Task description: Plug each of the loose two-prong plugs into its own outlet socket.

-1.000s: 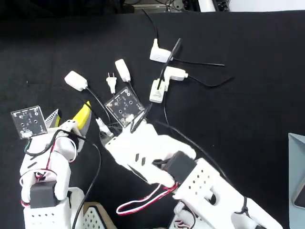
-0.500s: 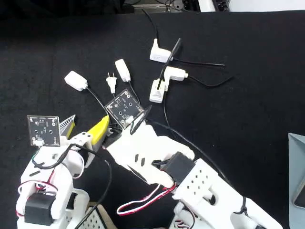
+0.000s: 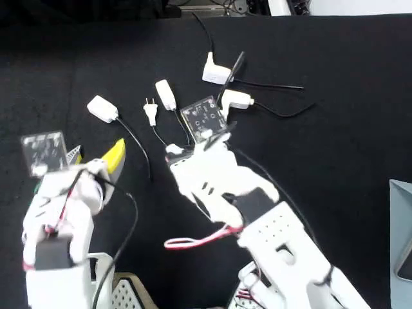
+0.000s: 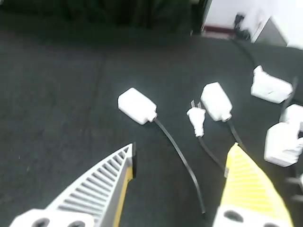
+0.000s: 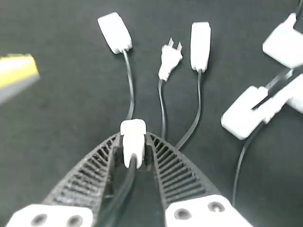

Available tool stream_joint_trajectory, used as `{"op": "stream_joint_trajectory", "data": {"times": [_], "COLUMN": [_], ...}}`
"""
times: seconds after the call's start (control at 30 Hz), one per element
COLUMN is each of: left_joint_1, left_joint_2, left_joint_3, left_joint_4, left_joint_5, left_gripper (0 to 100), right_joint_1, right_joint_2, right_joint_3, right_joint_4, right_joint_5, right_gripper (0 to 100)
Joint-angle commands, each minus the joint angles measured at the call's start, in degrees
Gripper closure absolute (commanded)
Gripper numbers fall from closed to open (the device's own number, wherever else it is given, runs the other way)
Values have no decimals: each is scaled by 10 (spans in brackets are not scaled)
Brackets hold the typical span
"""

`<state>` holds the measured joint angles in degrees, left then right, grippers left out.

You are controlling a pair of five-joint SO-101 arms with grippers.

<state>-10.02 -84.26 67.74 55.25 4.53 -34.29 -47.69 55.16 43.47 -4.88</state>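
My right gripper is shut on a small white plug with a black cable; in the high view it hovers mid-table. Just beyond it lie a loose two-prong plug and two white sockets. From above these are the plug and the sockets. My left gripper is open and holds nothing, with its yellow finger at the near left. Ahead of it lie a socket and the plug.
More white sockets and adapters with black cables lie at the far centre. A grey box edge stands at the right border. Bare black table stretches to the right and far left.
My right arm has carried the held plug away from the near edge and to the right, toward the sockets. My left arm swung right, then back to the left.
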Motion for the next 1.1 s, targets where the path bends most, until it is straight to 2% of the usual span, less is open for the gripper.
{"op": "stream_joint_trajectory", "data": {"times": [0.0, 0.3, 0.6, 0.87, 1.07], "left_joint_1": [-5, -60, -87, -80, -80], "left_joint_2": [181, 512, 813, 1031, 1175], "left_joint_3": [-61, -269, -493, -769, -953], "left_joint_4": [-63, -94, -92, 49, 110], "left_joint_5": [-2, 36, 36, 40, 40], "left_gripper": [692, 689, 689, 688, 688], "right_joint_1": [24, 44, 41, 41, 41], "right_joint_2": [44, 158, 168, 170, 171], "right_joint_3": [-7, -10, -7, -6, -6], "right_joint_4": [-32, -102, -110, -109, -108], "right_joint_5": [-6, -6, -6, -6, -6], "right_gripper": [987, 987, 987, 987, 987]}}
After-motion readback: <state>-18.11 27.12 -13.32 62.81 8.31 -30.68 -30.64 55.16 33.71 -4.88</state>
